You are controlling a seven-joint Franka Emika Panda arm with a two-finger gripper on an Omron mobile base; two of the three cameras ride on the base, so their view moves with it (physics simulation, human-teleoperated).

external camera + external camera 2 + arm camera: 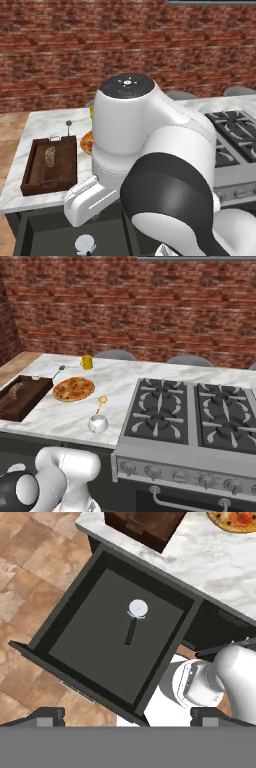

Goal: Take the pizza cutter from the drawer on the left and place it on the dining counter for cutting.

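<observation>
The drawer (90,639) stands pulled open below the dining counter (215,562). On its dark floor lies the pizza cutter (134,621), pale wheel toward the counter and black handle pointing toward the drawer front. My gripper (130,717) hovers well above the drawer and is open, its fingertips (47,716) spread wide with nothing between them. In the left base view the cutter's wheel (85,244) shows in the drawer (45,231) beneath the marble dining counter (35,125).
On the counter (125,381) sit a brown wooden tray (20,396) holding bread, a pizza (73,389), a yellow mug (86,362), a white pot (98,424), a yellow-headed spatula (101,402) and a thin grey utensil (59,372). A black gas cooktop (195,416) lies to the right. Brown tiled floor (30,577) surrounds the drawer.
</observation>
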